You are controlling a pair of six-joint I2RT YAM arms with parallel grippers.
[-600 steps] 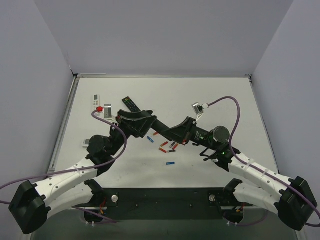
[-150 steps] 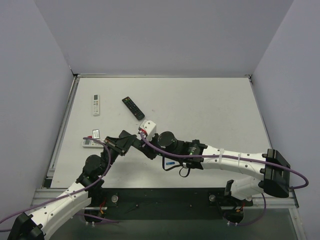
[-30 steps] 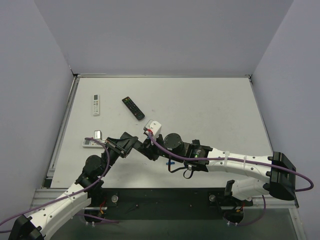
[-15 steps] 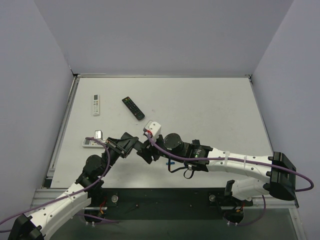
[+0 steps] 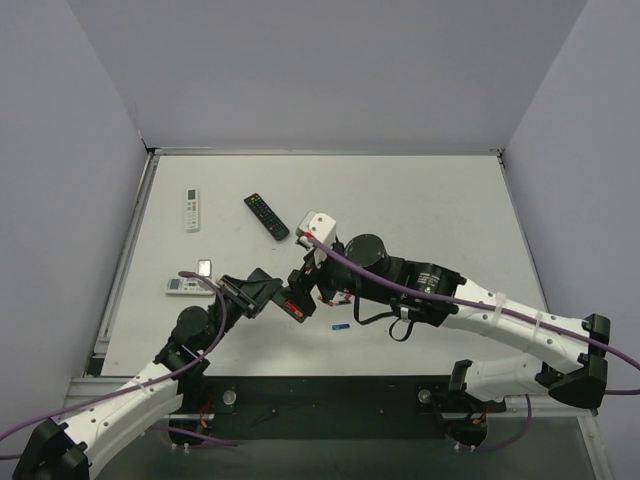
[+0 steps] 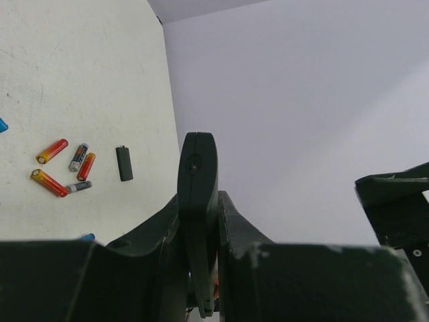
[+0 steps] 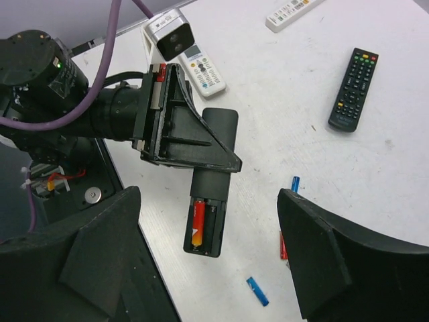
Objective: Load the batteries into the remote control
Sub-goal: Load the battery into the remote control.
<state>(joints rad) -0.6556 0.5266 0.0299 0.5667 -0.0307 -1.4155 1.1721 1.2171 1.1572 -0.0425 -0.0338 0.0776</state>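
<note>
right wrist view: grips slim matte-black bar remote [image 7: 214, 184] in left gripper [image 6: 198, 218], red-orange cylindrical battery [image 7: 198, 225] at its 6 o'clock end; holds right gripper [image 7: 209, 198] apart.

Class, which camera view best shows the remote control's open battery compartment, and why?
The right wrist view: the remote control faces the camera, its compartment open with one red-orange battery seated. The left wrist view shows it only edge-on; the top external view shows it small, detail unclear.
</note>
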